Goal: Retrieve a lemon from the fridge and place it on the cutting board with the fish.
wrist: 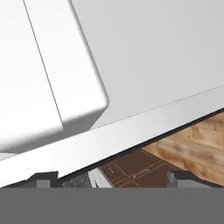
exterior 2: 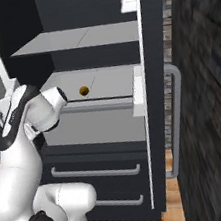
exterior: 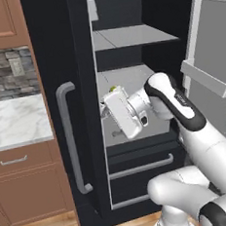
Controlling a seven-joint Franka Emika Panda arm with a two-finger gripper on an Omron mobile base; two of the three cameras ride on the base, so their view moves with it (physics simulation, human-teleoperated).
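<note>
The black fridge point(exterior: 65, 51) stands with both doors swung open, showing grey-white shelves. The lemon point(exterior 2: 83, 90) is a small yellow ball resting on the middle shelf point(exterior 2: 108, 82). In the left base view the lemon point(exterior: 114, 89) peeks out just above and behind my hand. My gripper point(exterior: 106, 110) is outside the shelf, by the inner side of the left door, pointing left, a little below and in front of the lemon. In the hand view my gripper point(wrist: 111, 181) is open, its fingertips point(wrist: 43, 179) wide apart with nothing between them. The cutting board and the fish are out of view.
The open right fridge door point(exterior: 212, 51) with its white bins stands right of my arm. The open left door's grey bar handle point(exterior: 71, 138) is to the left. Two lower drawers point(exterior: 140, 168) sit under the shelf. A marble counter point(exterior: 13, 119) over brown cabinets lies further left.
</note>
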